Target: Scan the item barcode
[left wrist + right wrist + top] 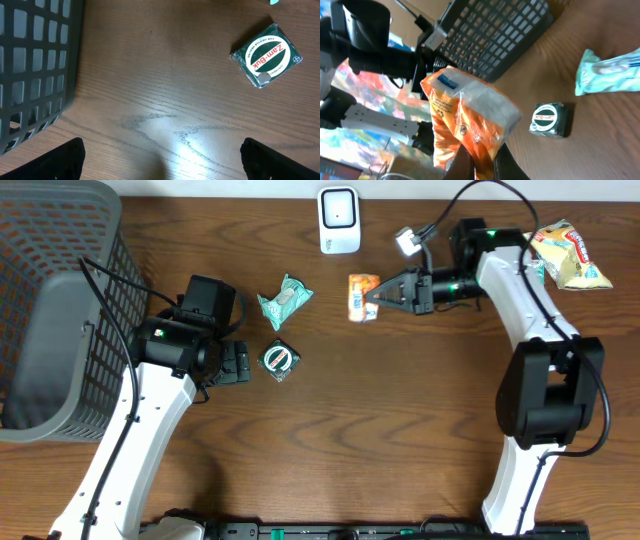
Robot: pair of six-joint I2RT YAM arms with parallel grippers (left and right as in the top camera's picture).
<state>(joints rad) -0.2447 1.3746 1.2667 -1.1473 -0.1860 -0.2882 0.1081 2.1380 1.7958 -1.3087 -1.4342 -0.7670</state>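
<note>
Overhead: right claw (384,292) clamps the orange packet (361,298); the scanner (338,220) lies just beyond it, by the table's (220,220) far edge.

Right gripper (374,295) gripping packet (360,298) (orange), scanner (339,220) nearby

Scanner (339,220) at my 12 o'clock, basket (60,300) at 10, snack bag (568,258) at 2; packet (360,295) at 3 o'clock from wipes (285,300), tin (279,360) at 6.

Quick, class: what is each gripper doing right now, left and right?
The left gripper is open, holding nothing.
The right gripper is shut on the orange snack packet.
</note>
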